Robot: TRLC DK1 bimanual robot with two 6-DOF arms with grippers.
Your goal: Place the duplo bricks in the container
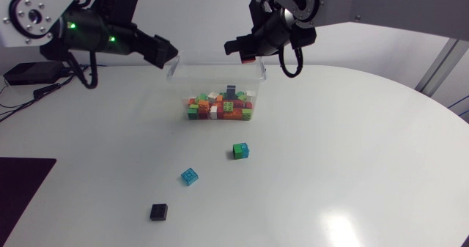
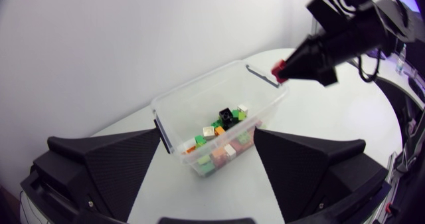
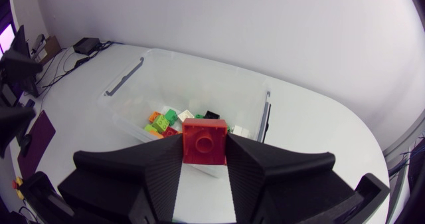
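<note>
From my station, my right arm's gripper [image 3: 204, 152] is up over the clear container [image 1: 212, 64], and its fingers [image 3: 146, 174] are clamped on a red brick [image 3: 204, 141] from both sides, hollow underside facing the wrist camera. In the head view that brick hangs above the container's end on my right arm's side; the left wrist view puts it at about the rim there, by a dark handle. My left arm's gripper [image 1: 165, 53] hovers at the container's opposite end. Its fingers [image 2: 119, 164] are spread wide with nothing between them, and the container shows through the gap. The container sits on the white surface [image 1: 352, 152] toward its far side, and a heap of mixed bricks [image 1: 220, 106] in green, orange, red, white and black covers the part of its floor nearest the camera in the head view. Three loose pieces lie on the surface in front of the container, well apart from it and from each other: a green and blue brick [image 1: 240, 151] closest to it, a light blue brick [image 1: 190, 176] farther out, and a black brick [image 1: 158, 212] farthest away.
</note>
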